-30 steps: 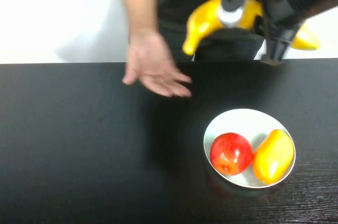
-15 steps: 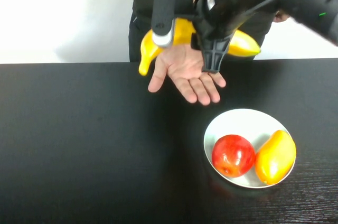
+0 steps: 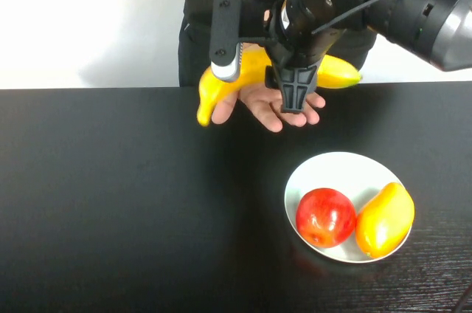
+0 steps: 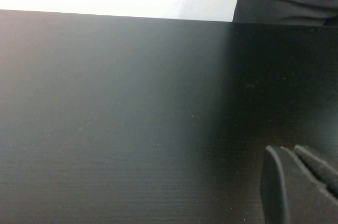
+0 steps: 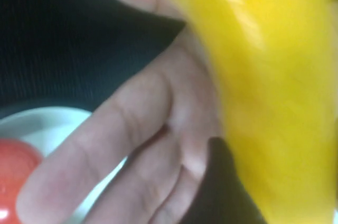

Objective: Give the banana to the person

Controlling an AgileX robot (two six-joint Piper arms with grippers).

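My right gripper (image 3: 262, 77) is shut on the long yellow banana (image 3: 212, 90) and holds it crosswise at the table's far edge, right above the person's open palm (image 3: 274, 106). The banana's ends stick out on both sides of the gripper. The person (image 3: 198, 25) stands behind the table in a dark shirt. In the right wrist view the banana (image 5: 274, 76) lies against the person's fingers (image 5: 132, 145), with one dark gripper finger (image 5: 222, 182) beside it. My left gripper (image 4: 301, 182) hovers over bare table, fingers together, holding nothing.
A white plate (image 3: 346, 169) at the front right holds a red apple (image 3: 324, 217) and an orange-yellow mango (image 3: 383, 218). The black table (image 3: 110, 202) stretches to the left and front.
My right gripper carried the banana leftward and down onto the person's hand. The hand turned palm up, moved under the banana, and its fingers now curl slightly.
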